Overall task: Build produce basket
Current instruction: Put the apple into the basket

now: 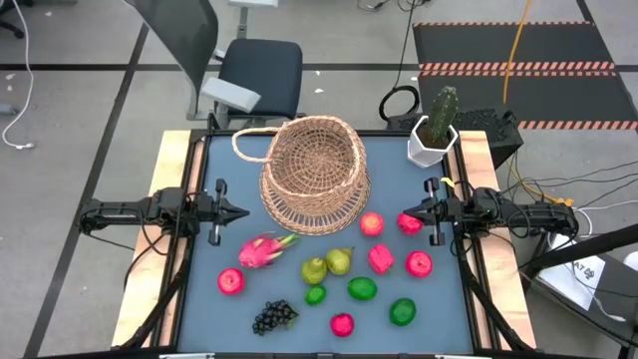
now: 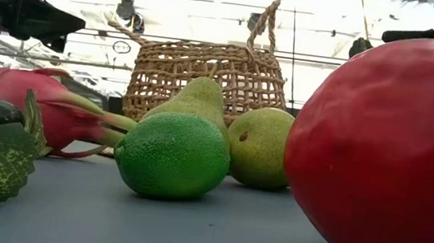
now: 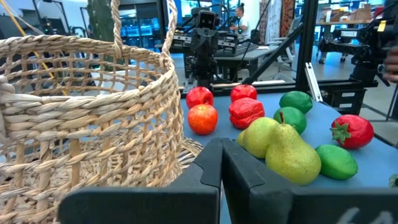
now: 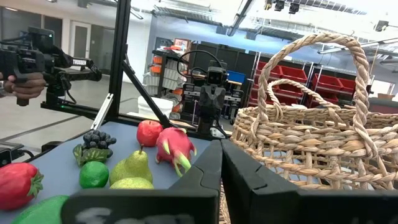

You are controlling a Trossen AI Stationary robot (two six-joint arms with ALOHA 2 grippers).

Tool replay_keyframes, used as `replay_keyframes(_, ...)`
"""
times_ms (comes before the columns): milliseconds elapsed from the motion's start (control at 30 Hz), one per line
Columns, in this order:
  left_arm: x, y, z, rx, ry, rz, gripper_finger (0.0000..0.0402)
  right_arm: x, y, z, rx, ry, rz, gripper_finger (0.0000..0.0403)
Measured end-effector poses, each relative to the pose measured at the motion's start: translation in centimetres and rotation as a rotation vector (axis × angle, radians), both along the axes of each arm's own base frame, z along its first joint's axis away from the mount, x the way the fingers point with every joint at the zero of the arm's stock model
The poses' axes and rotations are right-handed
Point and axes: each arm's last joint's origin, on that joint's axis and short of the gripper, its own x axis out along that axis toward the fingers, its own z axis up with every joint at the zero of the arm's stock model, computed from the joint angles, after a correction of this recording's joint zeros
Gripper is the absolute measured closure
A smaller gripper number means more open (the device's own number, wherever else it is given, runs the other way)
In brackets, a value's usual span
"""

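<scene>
From above, the basket (image 1: 315,172) is sitting empty mid-worktop, produce (image 1: 339,261) lying just in front. Left gripper (image 1: 242,212) and right gripper (image 1: 403,211) are waiting clenched, empty. Both wrist views are confirming it. Nothing loaded yet; next, opening onto a fruit.

Left gripper (image 3: 221,163) fingers pressed together, nothing between them, tips just short of the basket (image 3: 87,118). The basket fills the near side of the view, woven wall facing the camera, handle (image 3: 169,28) rising off its rim. Produce sits on the blue table (image 3: 373,163) beside it: two green pears (image 3: 280,146) touching, closest to the fingers; a lime (image 3: 336,162) against them; a red strawberry-like fruit (image 3: 352,130) past that. Further back are a red apple (image 3: 203,118), a red pepper-like piece (image 3: 246,112), two more red fruits and two green rounds (image 3: 291,110). Right arm (image 3: 204,46) faces in from the far edge.
</scene>
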Motion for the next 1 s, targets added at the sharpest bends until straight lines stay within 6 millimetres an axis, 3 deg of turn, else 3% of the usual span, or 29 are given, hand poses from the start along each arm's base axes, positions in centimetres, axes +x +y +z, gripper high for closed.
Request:
replay_keyframes(267,0.0,0.0,0.1,-0.049,0.001,0.002,0.04,0.0,0.0,0.0,0.0,0.0,0.0,0.0403)
replay_keyframes(400,-0.4,0.0,1.6,-0.058,-0.028,0.001,0.04,0.0,0.0,0.0,0.0,0.0,0.0,0.0403)
replay_keyframes(600,-1.4,0.0,5.6,-0.06,-0.015,0.006,0.0401,0.0,0.0,0.0,0.006,0.0,0.001,0.0403)
replay_keyframes(833,-2.1,0.0,11.4,-0.027,0.046,0.012,0.04,0.0,-0.1,0.0,0.15,0.01,-0.001,0.0403)
replay_keyframes(1000,-1.9,0.1,14.2,-0.014,0.127,0.028,0.0399,0.1,-0.2,0.0,0.254,0.024,-0.017,0.0403)
